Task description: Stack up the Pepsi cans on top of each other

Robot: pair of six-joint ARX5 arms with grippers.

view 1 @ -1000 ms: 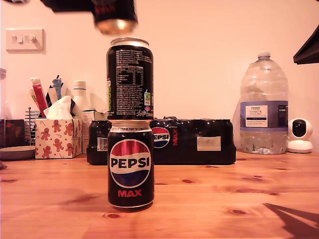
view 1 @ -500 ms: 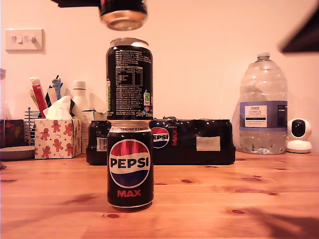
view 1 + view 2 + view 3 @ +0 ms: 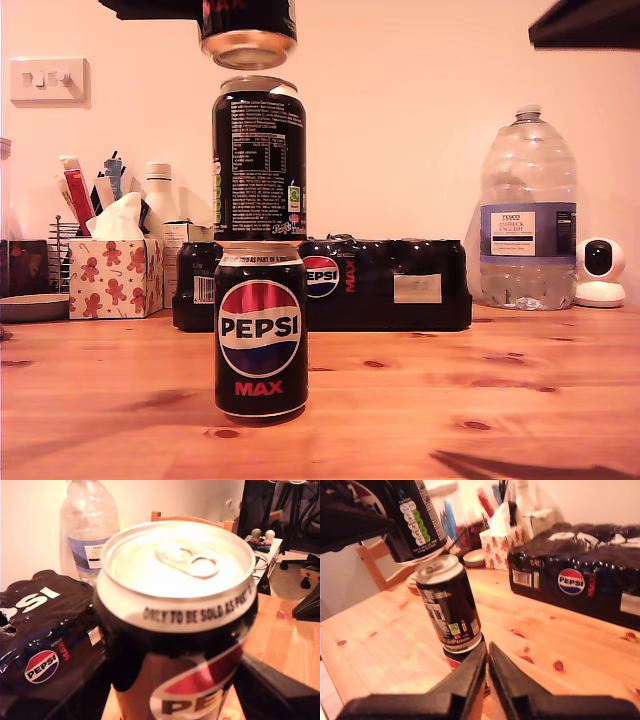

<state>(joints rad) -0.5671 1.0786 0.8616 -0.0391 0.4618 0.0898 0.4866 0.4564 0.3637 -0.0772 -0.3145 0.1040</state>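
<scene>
Standing near the front of a pine table [image 3: 520, 400], a Pepsi Max can [image 3: 261, 332] rests upright with its round logo facing the exterior camera. A second can [image 3: 259, 160] already sits squarely on top of it, upright, its small white print facing out, so a stack of two is complete.

A third can [image 3: 247, 28] hangs in the air just above the stack, apart from the second can's rim with a thin gap showing, and roughly in line with it, set a touch toward the exterior view's left. It is held at the top edge of the exterior view by the first gripper [image 3: 170, 700], whose dark fingers press against both sides of the can's body in the first wrist view, where the silver lid and pull tab fill the picture.

The second gripper [image 3: 487, 665] waits low over the table, close to the base of the stack, with its fingers drawn together to a narrow slit and holding nothing.

Judging by this, two thirds of the job is done; what remains is lowering the last can onto the second can's rim, centring it, and letting go without toppling the tower.

Farther back lie a black shrink-wrapped Pepsi multipack [image 3: 390, 282], a gingerbread-print tissue box [image 3: 112, 275] at the exterior view's left, and a large water bottle [image 3: 528, 215] and small white camera [image 3: 601, 272] at its right, by the wall.
</scene>
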